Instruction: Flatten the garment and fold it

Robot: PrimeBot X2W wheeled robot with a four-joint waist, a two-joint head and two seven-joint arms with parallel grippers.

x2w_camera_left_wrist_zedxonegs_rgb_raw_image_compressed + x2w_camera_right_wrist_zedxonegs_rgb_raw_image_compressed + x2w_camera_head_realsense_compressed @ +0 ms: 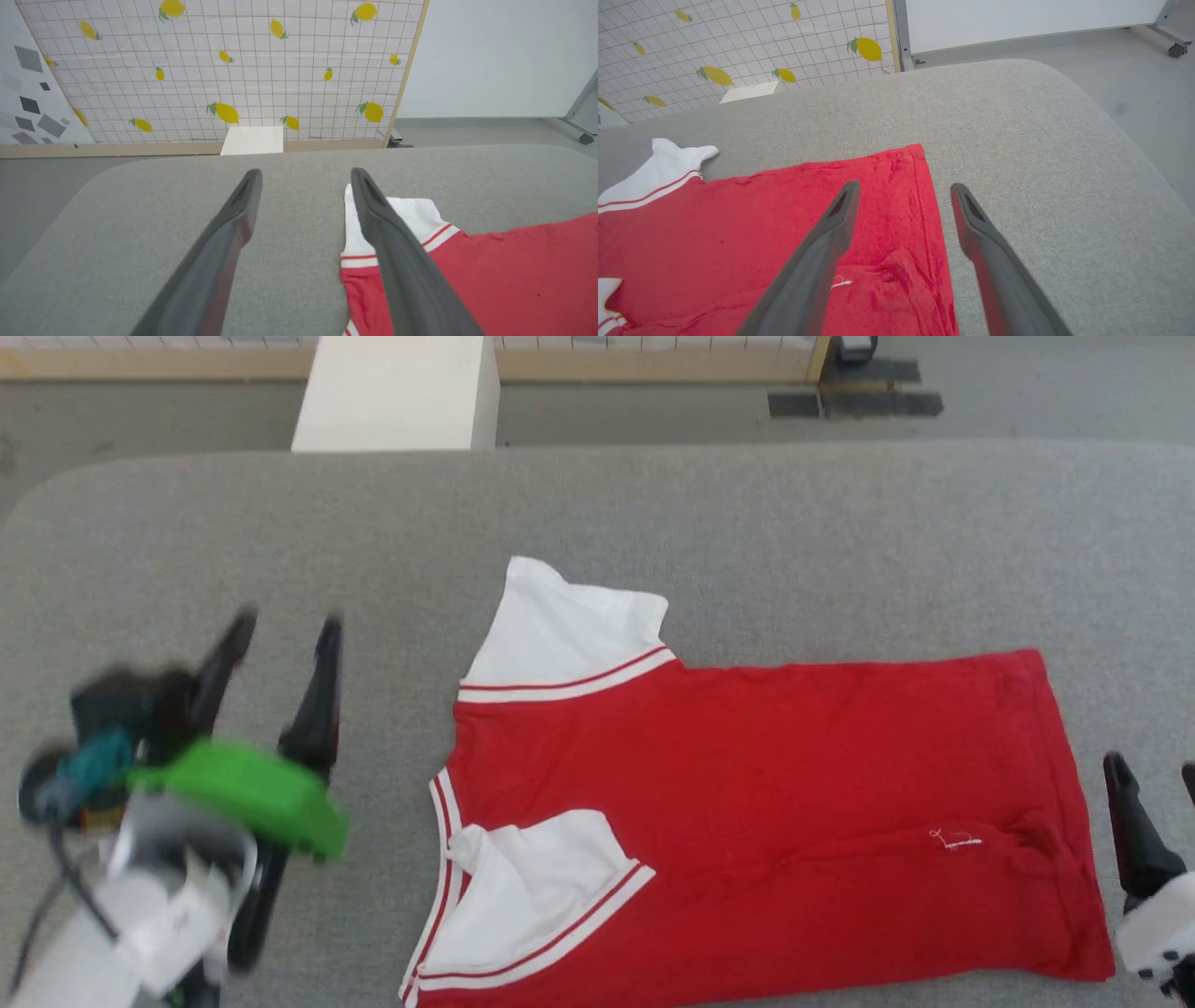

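the garment (794,775) lies spread on the grey table (653,504) between the two grippers, red side up. its striped neck end points toward the left gripper (288,619) and its hem toward the right gripper (1151,767).

the left gripper has its two dark fingers spread wide with nothing between them. it hangs over bare table just to the outside of the neck end, clear of the cloth. in the left wrist view this gripper (303,175) looks across the table, and the garment (514,270) lies off to its right. one white sleeve reaches out past the tip of its right finger (402,261).

the right gripper is also spread wide and holds nothing. in the right wrist view this gripper (903,186) straddles the hem edge of the garment (761,224). its left finger (817,266) is over red cloth and its right finger over bare table. neither finger touches the cloth. a small wrinkle with a bit of white thread (840,283) lies beside the left finger.

a second white sleeve (532,887) lies folded over the red body, on the side nearer the robot.
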